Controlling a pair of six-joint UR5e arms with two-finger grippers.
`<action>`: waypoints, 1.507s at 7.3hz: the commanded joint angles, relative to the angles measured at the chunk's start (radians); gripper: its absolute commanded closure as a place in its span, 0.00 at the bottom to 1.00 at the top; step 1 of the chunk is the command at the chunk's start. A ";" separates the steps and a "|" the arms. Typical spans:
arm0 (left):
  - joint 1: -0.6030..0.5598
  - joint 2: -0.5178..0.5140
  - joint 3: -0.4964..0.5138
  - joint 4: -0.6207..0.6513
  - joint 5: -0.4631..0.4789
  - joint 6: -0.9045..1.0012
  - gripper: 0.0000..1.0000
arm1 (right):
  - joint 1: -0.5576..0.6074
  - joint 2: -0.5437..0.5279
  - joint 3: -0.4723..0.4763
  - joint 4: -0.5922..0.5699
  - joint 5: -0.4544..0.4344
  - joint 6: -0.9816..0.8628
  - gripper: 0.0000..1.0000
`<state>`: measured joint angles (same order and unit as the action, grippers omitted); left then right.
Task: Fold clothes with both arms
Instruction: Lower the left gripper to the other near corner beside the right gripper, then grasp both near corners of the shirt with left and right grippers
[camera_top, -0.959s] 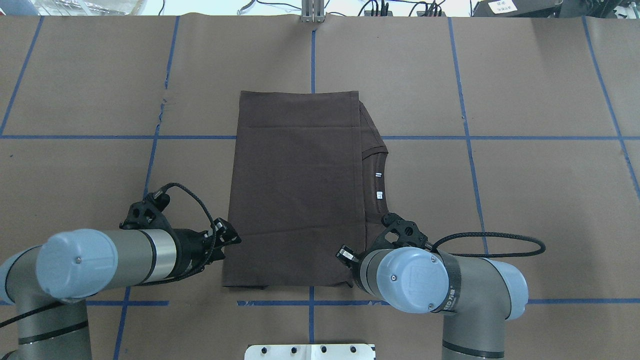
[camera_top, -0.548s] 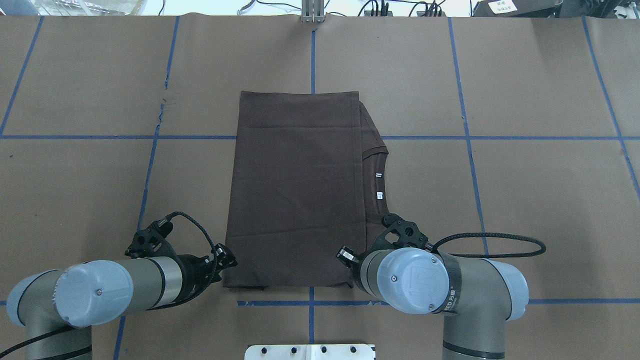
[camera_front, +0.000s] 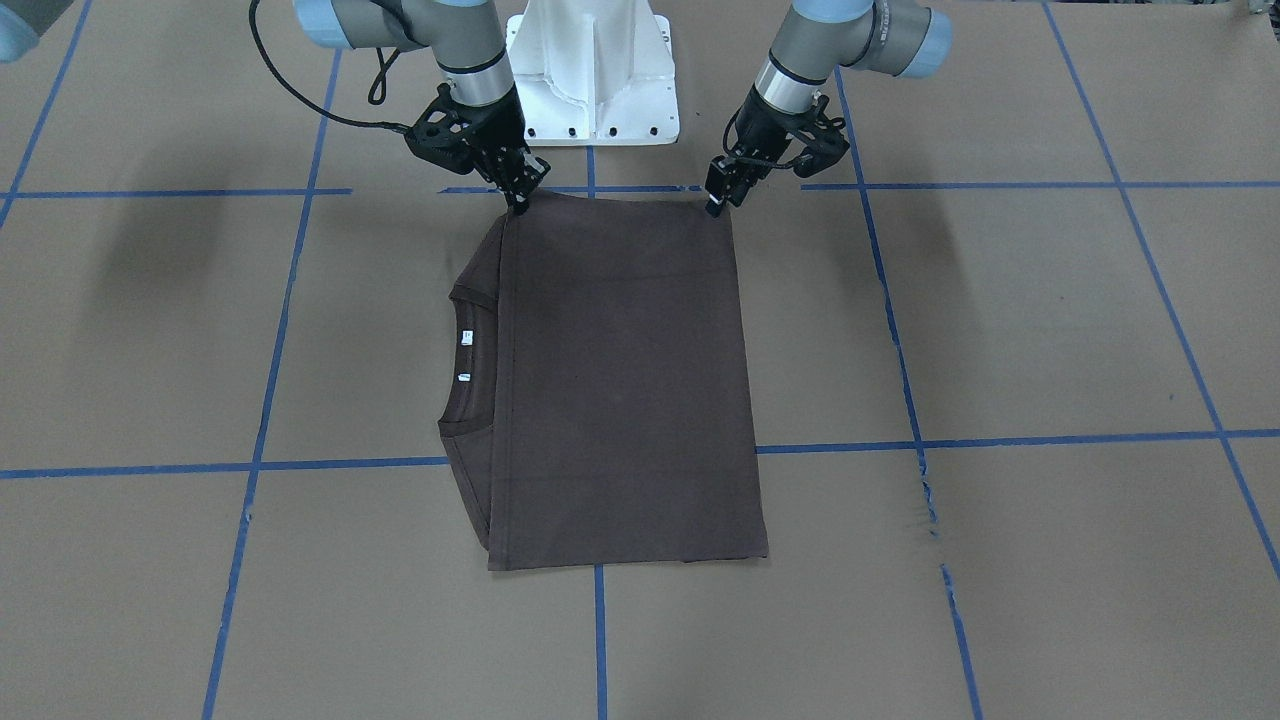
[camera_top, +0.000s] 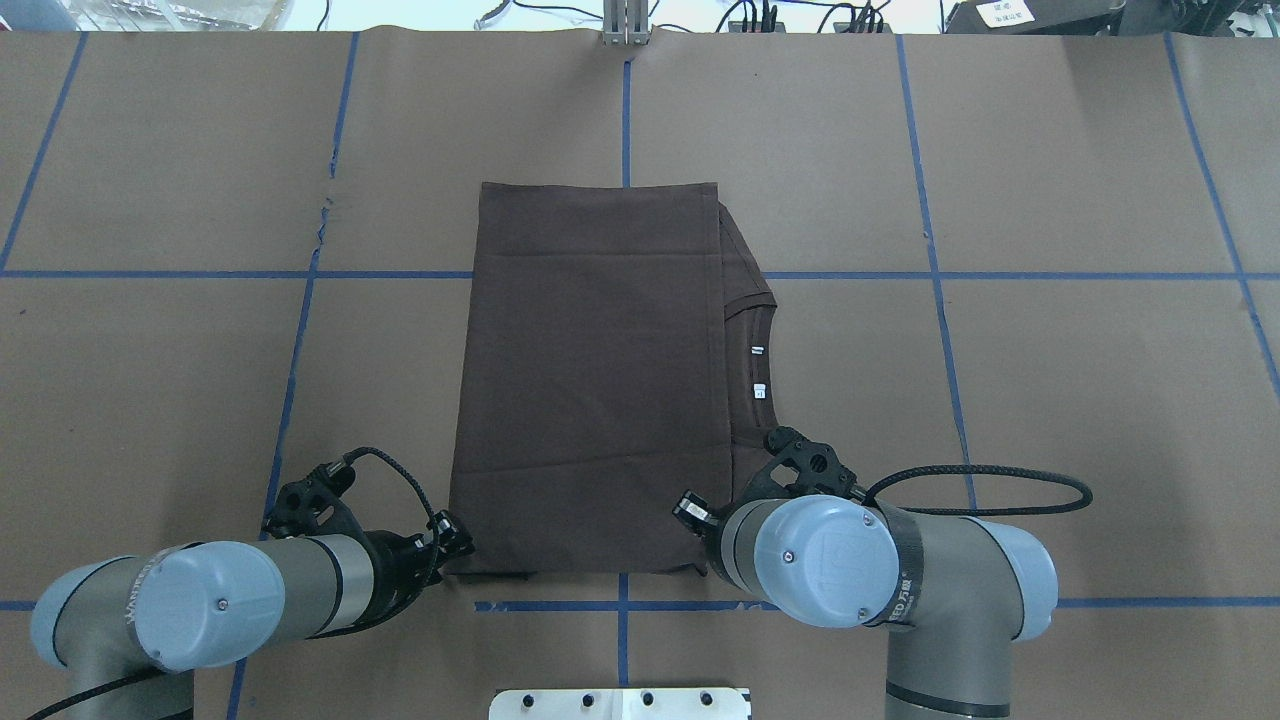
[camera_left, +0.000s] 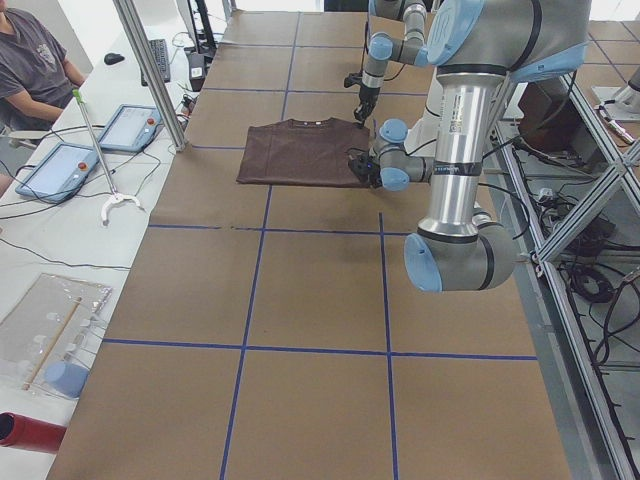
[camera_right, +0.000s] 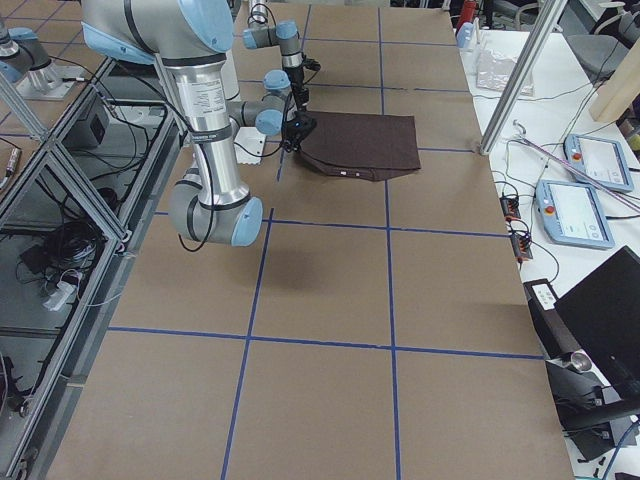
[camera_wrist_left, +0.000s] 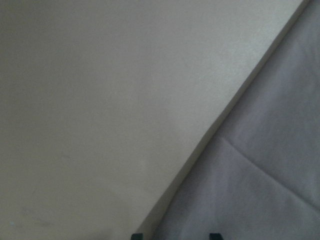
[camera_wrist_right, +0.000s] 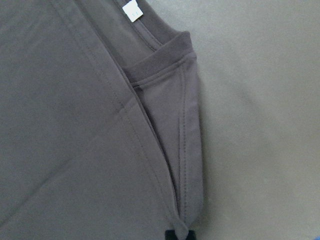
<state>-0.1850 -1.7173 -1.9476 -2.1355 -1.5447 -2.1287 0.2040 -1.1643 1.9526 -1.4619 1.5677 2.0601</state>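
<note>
T-shirt (camera_top: 590, 380) lies flat on table (camera_top: 1050, 400), folded to a rectangle. It sits approx. centred btwn the table's left & right ends, nearer the robot-side edge than the far edge. Ribbed collar (camera_wrist_right: 165, 55) & white neck tags (camera_top: 759, 390) stick out past the folded panel on the robot's right. Right gripper (camera_front: 522, 200) is at the shirt's near right corner, jaws closed & pinching the cloth there; its wrist view shows fabric bunched at the tip. Left gripper (camera_front: 716, 200) is at the near left corner, low to the table, jaws apart. Its fingertips (camera_wrist_left: 215, 235) straddle the shirt's edge w/o clamping it.
</note>
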 joint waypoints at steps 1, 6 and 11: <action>0.013 -0.002 0.006 0.000 -0.001 -0.002 0.68 | 0.002 0.000 0.000 -0.002 0.000 0.000 1.00; 0.007 -0.042 -0.031 0.000 -0.009 0.012 1.00 | -0.003 -0.020 0.023 0.000 -0.006 0.000 1.00; 0.052 -0.109 -0.301 0.228 -0.011 -0.034 1.00 | -0.048 -0.135 0.227 -0.002 -0.054 0.071 1.00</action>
<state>-0.1313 -1.7775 -2.1789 -2.0209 -1.5541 -2.1594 0.1305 -1.3031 2.1520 -1.4630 1.5190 2.1249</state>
